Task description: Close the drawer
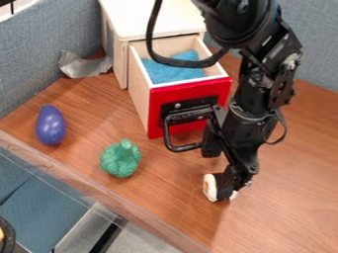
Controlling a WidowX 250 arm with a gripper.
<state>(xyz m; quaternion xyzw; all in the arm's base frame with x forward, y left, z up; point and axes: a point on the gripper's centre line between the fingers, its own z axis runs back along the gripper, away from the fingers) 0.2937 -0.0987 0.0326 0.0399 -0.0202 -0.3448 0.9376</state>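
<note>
Drawer (139, 91) juts open from the wooden cabinet (120, 62). My judgement: light, stiff, sliding; needs 1 centred push on its red front (212, 90), no grasp. My gripper (236, 179) is at 1 toy sushi roll (210, 187); jaws released.

Red-fronted wooden drawer (190, 91), pulled open, blue cloth (173, 72) inside

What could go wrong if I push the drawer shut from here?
The arm overlaps the handle in this view and might catch it. The cable loops across the open drawer as seen here, so it could snag. The sushi roll is right at the gripper and may get knocked or dragged.
</note>
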